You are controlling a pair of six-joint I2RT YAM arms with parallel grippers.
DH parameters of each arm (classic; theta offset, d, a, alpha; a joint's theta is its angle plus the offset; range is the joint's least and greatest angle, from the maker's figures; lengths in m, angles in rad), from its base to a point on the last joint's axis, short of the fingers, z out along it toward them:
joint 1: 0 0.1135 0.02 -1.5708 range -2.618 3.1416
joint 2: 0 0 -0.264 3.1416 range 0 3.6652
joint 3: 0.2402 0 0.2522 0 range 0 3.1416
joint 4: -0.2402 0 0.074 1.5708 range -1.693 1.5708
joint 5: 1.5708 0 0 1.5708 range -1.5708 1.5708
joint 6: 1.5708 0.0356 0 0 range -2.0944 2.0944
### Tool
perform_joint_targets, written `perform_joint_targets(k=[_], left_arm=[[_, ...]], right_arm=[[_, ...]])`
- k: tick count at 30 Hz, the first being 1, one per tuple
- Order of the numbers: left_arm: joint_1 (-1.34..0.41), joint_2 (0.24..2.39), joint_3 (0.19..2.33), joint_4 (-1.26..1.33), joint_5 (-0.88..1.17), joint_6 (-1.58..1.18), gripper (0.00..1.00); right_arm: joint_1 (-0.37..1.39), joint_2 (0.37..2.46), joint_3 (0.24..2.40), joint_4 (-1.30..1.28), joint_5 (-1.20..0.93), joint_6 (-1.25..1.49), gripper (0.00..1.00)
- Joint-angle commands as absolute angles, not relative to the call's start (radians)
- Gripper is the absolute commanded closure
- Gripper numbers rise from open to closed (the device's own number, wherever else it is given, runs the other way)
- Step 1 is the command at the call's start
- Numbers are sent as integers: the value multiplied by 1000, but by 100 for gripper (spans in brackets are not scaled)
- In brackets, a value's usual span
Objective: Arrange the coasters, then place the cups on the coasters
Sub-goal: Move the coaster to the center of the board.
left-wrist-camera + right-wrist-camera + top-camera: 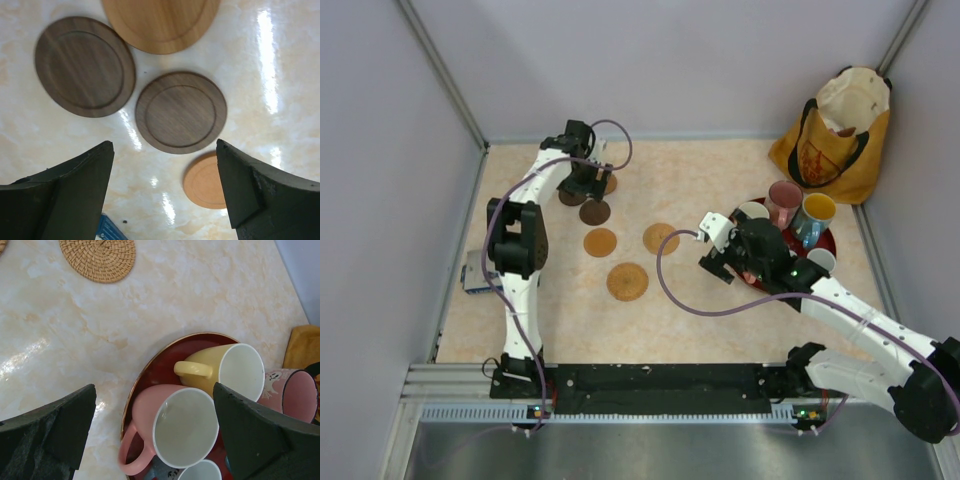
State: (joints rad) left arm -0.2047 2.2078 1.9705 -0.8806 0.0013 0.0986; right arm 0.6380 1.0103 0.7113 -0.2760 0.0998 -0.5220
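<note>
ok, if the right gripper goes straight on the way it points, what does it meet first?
Probably the rim of the pink ceramic mug with the white inside, on the round red tray, right ahead of the open right gripper. Depth is hard to judge from the wrist view.

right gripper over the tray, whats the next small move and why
Probably lower the right gripper so its fingers straddle the rim of the near pink cup. Its jaws stand wide open and empty. In the right wrist view that cup sits right between them on the red tray, and a woven coaster lies bare nearby.
</note>
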Motion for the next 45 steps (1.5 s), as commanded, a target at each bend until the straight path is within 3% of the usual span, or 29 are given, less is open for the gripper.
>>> perform_joint_targets(k=[1, 6, 15, 29, 35, 45], left_arm=[[-192, 2195, 1964, -920, 123, 35, 17], [-175, 2217, 1945, -923, 137, 5, 30], [-144, 2243, 1944, -911, 84, -51, 32], [-141, 2322, 1950, -936, 110, -49, 44], [-147, 2355, 1979, -940, 146, -52, 58], [-207, 2404, 2077, -956, 164, -46, 56]], right_arm=[[630, 1002, 712, -241, 101, -525, 1], [630, 1002, 710, -238, 104, -526, 1], [630, 1003, 709, -238, 104, -531, 1], [630, 1009, 707, -236, 104, -532, 1], [630, 1015, 706, -235, 104, -532, 1], [630, 1028, 707, -233, 109, -534, 1]])
